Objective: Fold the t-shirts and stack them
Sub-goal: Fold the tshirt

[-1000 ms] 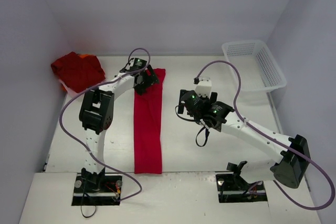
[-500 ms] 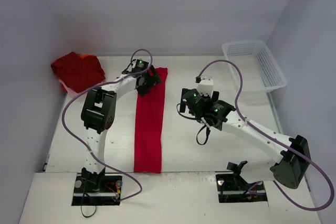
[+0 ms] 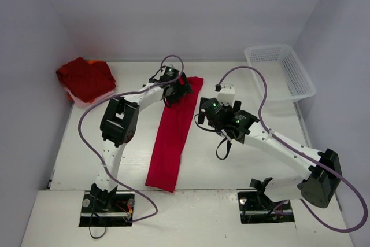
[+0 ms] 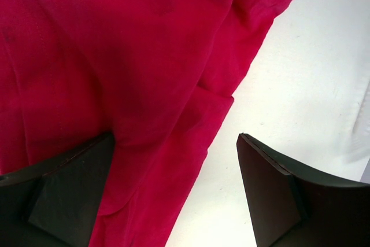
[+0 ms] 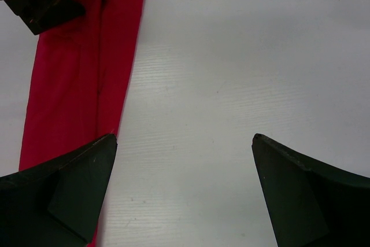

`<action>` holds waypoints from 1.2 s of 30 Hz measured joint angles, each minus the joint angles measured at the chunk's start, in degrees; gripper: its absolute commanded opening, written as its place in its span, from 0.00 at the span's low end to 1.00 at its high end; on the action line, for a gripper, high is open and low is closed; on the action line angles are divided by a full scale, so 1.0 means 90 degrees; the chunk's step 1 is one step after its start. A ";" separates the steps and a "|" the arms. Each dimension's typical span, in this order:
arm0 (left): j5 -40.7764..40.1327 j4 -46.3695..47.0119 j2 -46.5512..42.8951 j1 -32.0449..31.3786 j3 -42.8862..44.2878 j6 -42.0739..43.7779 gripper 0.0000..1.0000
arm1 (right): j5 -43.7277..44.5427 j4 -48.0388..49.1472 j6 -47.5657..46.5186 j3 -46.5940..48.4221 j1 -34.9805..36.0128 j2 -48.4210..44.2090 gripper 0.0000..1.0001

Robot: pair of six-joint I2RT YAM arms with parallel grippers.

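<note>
Folded t-shirt (image 3: 172, 137) is now slanted, far end dragged right by spread left gripper (image 4: 174, 140), prob. for refolding; right gripper (image 5: 184, 140) spread too.

The left arm (image 3: 118, 122) rises from its base at the near left, folds at the elbow, and sends its forearm far and to the right, toward the middle of the scene. The left end effector (image 3: 177, 88) sits at the far end of that reach, pitched downward, with its two dark fingers (image 4: 63, 192) spread wide apart and nothing between them. The right arm (image 3: 277, 146) stretches from its near-right base leftward and farther in. The right end effector (image 3: 203, 117) points down and left, its jaws standing fully apart and empty.
</note>
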 measured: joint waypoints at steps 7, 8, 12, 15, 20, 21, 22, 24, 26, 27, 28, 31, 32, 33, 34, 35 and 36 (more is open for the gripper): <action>0.0056 -0.0248 0.0304 0.0017 0.0542 -0.0012 0.82 | -0.0005 0.0005 0.0002 -0.0070 -0.0039 0.0000 1.00; 0.0056 -0.0265 0.0330 0.0024 0.0588 -0.0012 0.82 | -0.0005 0.0005 0.0005 -0.0095 -0.0039 -0.0002 1.00; 0.0075 -0.0333 0.0420 0.0063 0.0741 -0.0027 0.82 | -0.0044 0.0002 0.0007 -0.0216 -0.0039 -0.0015 1.00; 0.0121 -0.0352 0.0493 0.0121 0.0852 -0.0063 0.82 | -0.0080 0.0000 0.0010 -0.0260 -0.0044 -0.0019 1.00; 0.0219 -0.0352 0.0612 0.0296 0.1030 -0.0121 0.82 | -0.0124 0.0002 0.0017 -0.0260 -0.0044 -0.0027 1.00; 0.0236 -0.0350 0.0622 0.0347 0.1039 -0.0126 0.82 | -0.0126 0.0002 0.0024 -0.0260 -0.0044 -0.0027 1.00; 0.0243 -0.0350 0.0622 0.0396 0.1042 -0.0126 0.82 | -0.0126 0.0002 0.0032 -0.0260 -0.0044 -0.0027 1.00; 0.0257 -0.0342 0.0622 0.0495 0.1042 -0.0124 0.82 | -0.0136 0.0002 0.0036 -0.0260 -0.0044 -0.0027 1.00; 0.0265 -0.0311 0.0622 0.0590 0.1032 -0.0119 0.82 | -0.0153 0.0002 0.0056 -0.0260 -0.0044 -0.0027 1.00; 0.0262 -0.0260 0.0607 0.0629 0.0993 -0.0109 0.82 | -0.0172 0.0002 0.0063 -0.0260 -0.0044 -0.0027 1.00; 0.0257 -0.0216 0.0563 0.0658 0.0930 -0.0102 0.82 | -0.0189 0.0002 0.0070 -0.0260 -0.0044 -0.0027 1.00; 0.0187 -0.0109 0.0284 0.0714 0.0522 -0.0046 0.82 | -0.0243 0.0002 0.0104 -0.0260 -0.0044 -0.0027 1.00; 0.0163 -0.0155 0.0117 0.0733 0.0352 -0.0022 0.82 | -0.0245 0.0002 0.0104 -0.0260 -0.0044 -0.0027 1.00; 0.0141 -0.0134 -0.0010 0.0743 0.0243 0.0005 0.82 | -0.0257 0.0002 0.0117 -0.0260 -0.0044 -0.0027 1.00; 0.0117 -0.0141 -0.0168 0.0748 0.0119 0.0022 0.82 | -0.0272 0.0005 0.0131 -0.0260 -0.0044 -0.0027 1.00; 0.0083 -0.0148 -0.0379 0.0750 -0.0058 0.0039 0.82 | -0.0284 0.0002 0.0134 -0.0260 -0.0044 -0.0027 1.00; 0.0053 -0.0160 -0.0636 0.0753 -0.0253 0.0051 0.82 | -0.0287 0.0002 0.0141 -0.0260 -0.0044 -0.0027 1.00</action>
